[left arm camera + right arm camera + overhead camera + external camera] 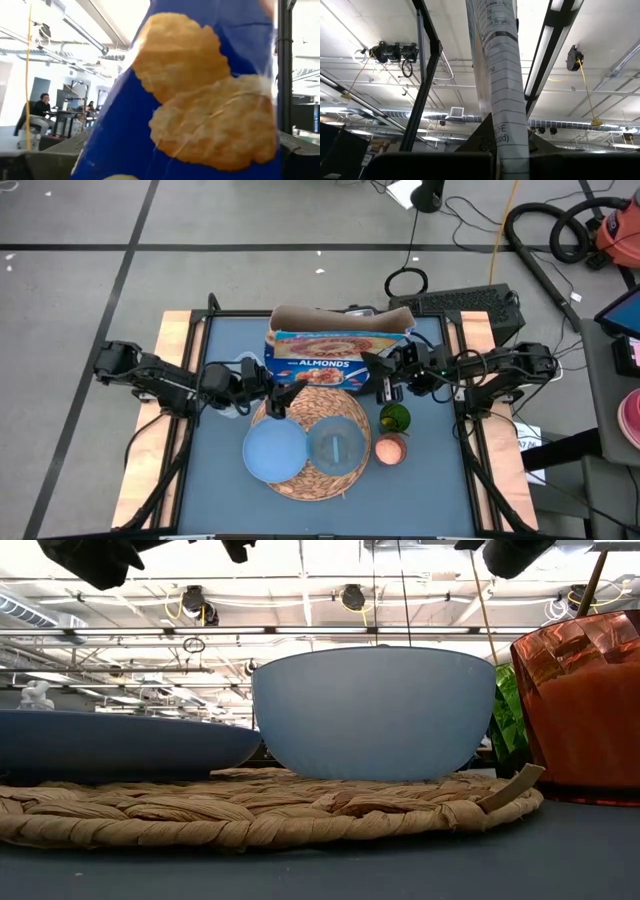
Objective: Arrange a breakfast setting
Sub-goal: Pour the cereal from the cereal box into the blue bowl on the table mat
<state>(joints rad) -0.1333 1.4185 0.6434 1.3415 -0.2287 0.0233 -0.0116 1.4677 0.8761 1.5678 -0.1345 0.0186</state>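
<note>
At the table's far middle, my left gripper [272,395] and right gripper [385,380] flank the blue cereal box [335,356]; I cannot tell their grip. Bare tabletop [440,480] lies nearer right. The woven mat [315,480] carries the light-blue plate [272,452] and bowl [336,442]; the orange cup [391,448] stands right.

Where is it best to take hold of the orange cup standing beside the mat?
Probably grip the orange cup across its upright wall near the rim, coming from above or from its right. It stands open side up, with the mat close on its left and a green object next to it, so those sides look crowded.
</note>
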